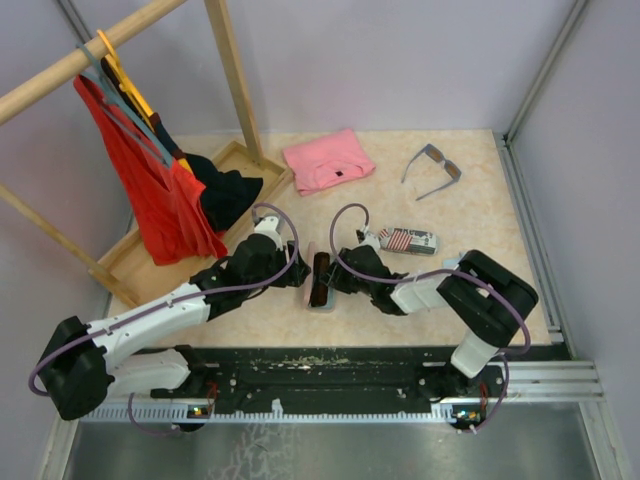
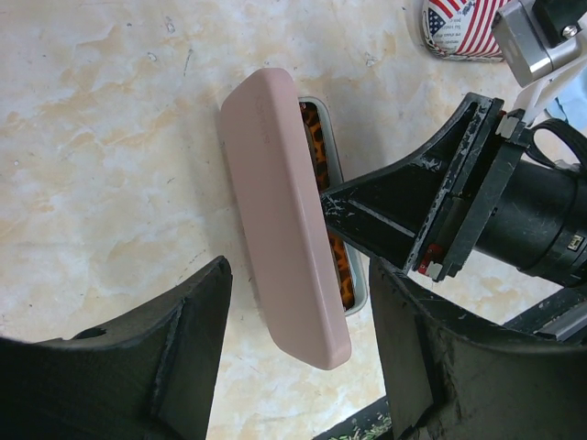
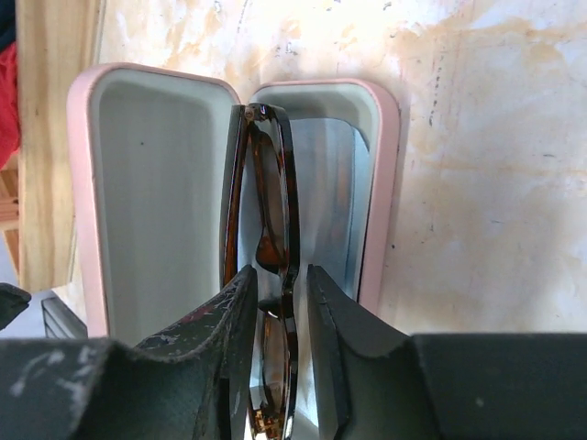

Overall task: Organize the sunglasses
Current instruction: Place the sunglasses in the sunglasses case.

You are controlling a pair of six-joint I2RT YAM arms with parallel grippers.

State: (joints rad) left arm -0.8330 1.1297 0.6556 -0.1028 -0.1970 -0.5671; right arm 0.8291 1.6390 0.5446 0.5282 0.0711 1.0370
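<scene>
At six o'clock on the marbled table (image 1: 500, 220), just ahead of the two arm bases, a pink case (image 3: 147, 183) is laid open with one half facing up and the other stood on edge. The brown-framed sunglasses (image 3: 261, 183) are found inside it. They are folded and stood on edge in the half that is seen on the right from the right wrist, close to the hinge line.

The right gripper (image 3: 280, 273) is set astride the frame, with one finger on each side of it. Whether the pads press on the frame or stand just clear of it cannot be told.

The left gripper (image 2: 298, 266) is held at nine o'clock of the case with its jaws spread wide and nothing gripped. The pink outer shell of the case is seen in the gap between its fingers.

The grey-blue sunglasses (image 1: 442, 160) are placed at one o'clock on the table, near the far right corner. Their temples are unfolded, and they lie well apart from the case and from both arms.

A flag-patterned case (image 1: 410, 240) is seen closed at two o'clock of the pink case, just beside the right arm. A folded pink garment (image 1: 328, 160) is laid at twelve o'clock. At ten o'clock a red garment (image 1: 150, 190) is hung from a wooden rack (image 1: 230, 70) over a wooden tray (image 1: 130, 262).
</scene>
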